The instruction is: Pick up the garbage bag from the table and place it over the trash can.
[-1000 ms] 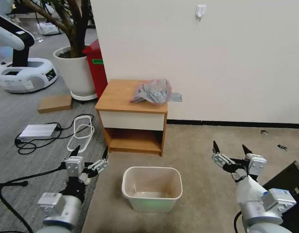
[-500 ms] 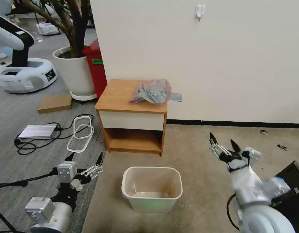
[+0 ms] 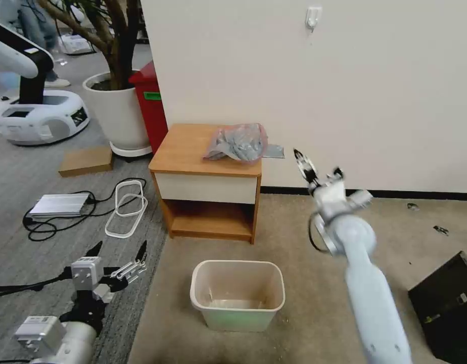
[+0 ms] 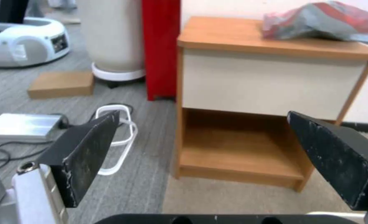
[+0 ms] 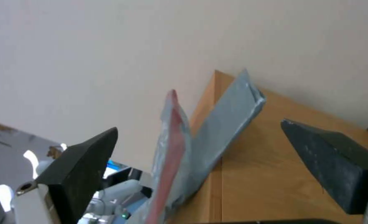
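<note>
While the garbage bag (image 3: 238,142) lies crumpled on the table (image 3: 185,149), at the back right part of the top near the wall, the right gripper (image 3: 310,169) is raised in the air off the table's right side, at about 3 o'clock from the bag and apart from it. One grey flap of the bag sticks out past the table's right edge toward that gripper. In the right wrist view the two dark fingers (image 5: 84,168) stand wide apart, with the bag's grey flap and pinkish-red rim (image 5: 171,149) between them in the distance and nothing held.

The left gripper (image 3: 118,259) is held high over the grey carpet at about 8 o'clock from the table, its jaws spread wide and empty; in the left wrist view it faces the table's cream drawer front and open shelf.

The trash can (image 3: 237,294) stands upright on the beige carpet at 6 o'clock from the table, apart from it, with no bag over its rim. A red bin (image 3: 150,103) stands just beside the table at about 10 o'clock, with a white plant pot (image 3: 117,114) next to it.
</note>
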Controlling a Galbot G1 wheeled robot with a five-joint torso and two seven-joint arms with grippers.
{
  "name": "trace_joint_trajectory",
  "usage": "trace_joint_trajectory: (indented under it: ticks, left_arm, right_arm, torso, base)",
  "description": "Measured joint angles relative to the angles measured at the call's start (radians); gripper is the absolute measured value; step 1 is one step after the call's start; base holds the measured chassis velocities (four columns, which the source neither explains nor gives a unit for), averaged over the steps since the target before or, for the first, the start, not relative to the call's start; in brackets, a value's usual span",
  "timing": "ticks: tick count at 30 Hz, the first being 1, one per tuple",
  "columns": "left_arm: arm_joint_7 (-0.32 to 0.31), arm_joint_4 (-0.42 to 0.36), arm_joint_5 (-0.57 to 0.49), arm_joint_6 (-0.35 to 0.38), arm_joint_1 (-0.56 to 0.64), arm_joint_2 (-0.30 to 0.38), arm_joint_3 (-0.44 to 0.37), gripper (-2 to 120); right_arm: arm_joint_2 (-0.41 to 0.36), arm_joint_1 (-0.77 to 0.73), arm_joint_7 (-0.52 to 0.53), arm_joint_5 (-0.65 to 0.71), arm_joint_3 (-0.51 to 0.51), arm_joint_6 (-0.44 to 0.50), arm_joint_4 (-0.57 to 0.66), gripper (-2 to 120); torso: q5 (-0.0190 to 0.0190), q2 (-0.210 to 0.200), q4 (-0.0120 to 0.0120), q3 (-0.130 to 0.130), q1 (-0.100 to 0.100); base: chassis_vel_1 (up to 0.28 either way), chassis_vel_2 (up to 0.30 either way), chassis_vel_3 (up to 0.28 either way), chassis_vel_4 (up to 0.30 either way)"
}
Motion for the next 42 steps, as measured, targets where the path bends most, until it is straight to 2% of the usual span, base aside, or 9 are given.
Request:
trace_joint_trajectory:
  ticks: [5,17,21,26,29,30,33,34,42]
  left_arm:
    - [0.0,0.0,-0.014,-0.001,0.004,0.002,-0.009,100]
    - [0.011,0.001,-0.007,-0.004,0.003,-0.008,0.006,100]
    - [0.014,0.001,-0.001,0.0,0.005,-0.017,0.013,100]
    - [0.015,0.002,0.002,0.002,0.005,-0.02,0.015,100]
    - [0.019,0.002,0.009,0.003,0.004,-0.023,0.014,100]
    - [0.019,0.002,0.009,0.003,0.004,-0.023,0.014,100]
    - [0.025,0.002,0.024,0.006,0.003,-0.032,0.016,100]
    - [0.025,0.002,0.024,0.006,0.003,-0.032,0.016,100]
    - [0.029,0.002,0.037,0.011,-0.004,-0.042,0.027,100]
  right_arm:
    - [0.023,0.067,-0.019,0.044,-0.005,0.004,-0.123,100]
    - [0.049,0.155,-0.046,0.032,-0.004,0.007,-0.259,97]
    - [0.058,0.186,-0.057,0.011,-0.013,0.029,-0.297,78]
    - [0.057,0.191,-0.06,0.011,-0.015,0.03,-0.302,65]
    - [0.053,0.197,-0.061,0.019,-0.019,0.032,-0.308,50]
    - [0.053,0.197,-0.061,0.019,-0.019,0.032,-0.308,50]
    - [0.047,0.208,-0.061,0.021,-0.024,0.04,-0.32,35]
    - [0.047,0.208,-0.061,0.021,-0.024,0.04,-0.32,35]
    - [0.025,0.209,-0.059,0.021,-0.044,0.052,-0.317,7]
  torso:
    - [-0.0002,0.0,0.0,0.0,0.0]
    - [-0.0002,0.0,-0.0001,0.0,0.0]
    - [-0.0001,0.0,-0.0001,0.0,0.0]
    - [-0.0001,0.0,-0.0002,0.0,0.0]
    - [-0.0001,0.0,-0.0001,0.0,0.0]
    - [-0.0001,0.0,-0.0001,0.0,0.0]
    - [-0.0001,0.0,-0.0001,0.0,0.0]
    - [-0.0001,0.0,-0.0001,0.0,0.0]
    - [0.0,0.0,-0.0001,0.0,0.0]
  base:
    - [0.0,0.0,0.0,0.0]
    - [0.0,0.0,0.0,0.0]
    - [0.0,0.0,0.0,0.0]
    - [0.0,0.0,0.0,0.0]
    - [0.0,0.0,0.0,0.0]
    - [0.0,0.0,0.0,0.0]
    - [0.0,0.0,0.0,0.0]
    - [0.0,0.0,0.0,0.0]
    - [0.0,0.0,0.0,0.0]
